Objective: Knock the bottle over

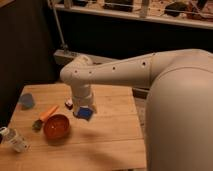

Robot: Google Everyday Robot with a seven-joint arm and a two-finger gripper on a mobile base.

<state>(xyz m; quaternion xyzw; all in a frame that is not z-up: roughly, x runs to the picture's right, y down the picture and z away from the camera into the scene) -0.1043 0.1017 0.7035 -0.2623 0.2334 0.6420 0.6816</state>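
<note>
A pale wooden slatted table [112, 132] fills the lower left and centre of the frame. A bulky white robot arm [130, 70] reaches in from the right edge, and its wrist turns down over the middle of the tabletop. The gripper [81, 106] hangs below that wrist, well above the wood. The arm covers most of it, so it cannot be told how far open it is or whether it holds anything.

Just beside the gripper, lower right of it, lies a small flat blue square object [85, 113]. A tiny red-and-white item [69, 104] sits just to its left.

The small clear plastic bottle with a pale label [14, 139] is at the far lower left of the frame, near the table's left edge and well apart from the gripper. Whether it stands fully upright cannot be made out.

Between bottle and gripper sits a round red-orange bowl [56, 126]. A small dark green object [37, 124] lies at the bowl's left side and an orange carrot-shaped piece [49, 113] just above it. A small blue cup [26, 101] stands near the table's upper left corner.
</note>
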